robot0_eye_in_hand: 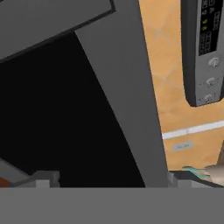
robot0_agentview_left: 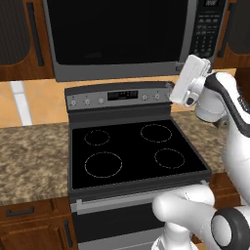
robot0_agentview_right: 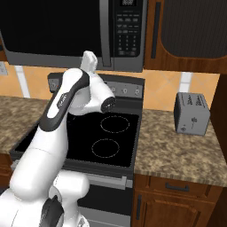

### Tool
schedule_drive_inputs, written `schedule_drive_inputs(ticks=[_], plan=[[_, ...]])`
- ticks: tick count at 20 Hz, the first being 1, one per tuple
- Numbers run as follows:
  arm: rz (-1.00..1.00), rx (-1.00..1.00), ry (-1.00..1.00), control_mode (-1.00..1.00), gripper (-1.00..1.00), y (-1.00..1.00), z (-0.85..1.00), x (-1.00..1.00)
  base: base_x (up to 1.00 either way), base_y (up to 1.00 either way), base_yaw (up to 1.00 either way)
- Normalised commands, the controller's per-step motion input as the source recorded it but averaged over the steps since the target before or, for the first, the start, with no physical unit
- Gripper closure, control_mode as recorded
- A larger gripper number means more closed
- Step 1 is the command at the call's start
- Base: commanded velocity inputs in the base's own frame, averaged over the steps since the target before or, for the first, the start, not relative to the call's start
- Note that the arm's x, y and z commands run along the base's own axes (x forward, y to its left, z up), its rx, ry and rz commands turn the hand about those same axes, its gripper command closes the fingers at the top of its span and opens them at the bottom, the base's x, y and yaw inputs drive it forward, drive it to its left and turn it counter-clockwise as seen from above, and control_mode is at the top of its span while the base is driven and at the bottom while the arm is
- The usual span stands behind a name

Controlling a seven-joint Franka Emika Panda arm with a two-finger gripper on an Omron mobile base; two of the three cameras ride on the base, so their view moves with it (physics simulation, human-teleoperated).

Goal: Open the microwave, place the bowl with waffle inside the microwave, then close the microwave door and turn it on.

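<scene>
The stove (robot0_agentview_left: 132,151) is sitting nearest the base, its black cooktop lying between two stretches of speckled desk (robot0_agentview_right: 186,153). A small grey toaster (robot0_agentview_right: 191,114) is standing on the desk to the right of the stove, near the back edge. The end effector (robot0_eye_in_hand: 111,177) is reaching up over the stove's back right corner, its fingers (robot0_eye_in_hand: 43,178) standing wide apart and gripping nothing. Just beyond them, the grey frame of the microwave door (robot0_eye_in_hand: 122,87) is facing the hand. The microwave (robot0_agentview_left: 122,36) is hanging above the stove with its door closed.
</scene>
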Motion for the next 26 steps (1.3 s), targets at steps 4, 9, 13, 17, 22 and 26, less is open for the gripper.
schedule_drive_inputs(ticks=[4,9,13,17,22,26], plan=[[0.0,0.0,-0.05,-1.0,-1.0,-0.91,0.27,-0.97,0.0,0.0,0.0],[-0.03,-0.07,0.04,-1.0,-1.0,-0.81,0.16,-0.3,0.0,0.0,0.0],[-0.02,-0.14,0.08,-1.0,-1.0,-0.37,-0.06,0.19,0.0,0.0,0.0],[0.0,-0.03,0.0,-1.0,-1.0,-0.12,-0.22,0.17,0.0,0.0,0.0],[0.0,-0.04,0.07,-1.0,-1.0,0.0,0.0,0.59,0.0,0.0,0.0],[-0.01,-0.03,0.04,-1.0,-1.0,-0.02,0.0,0.44,0.0,0.0,0.0]])
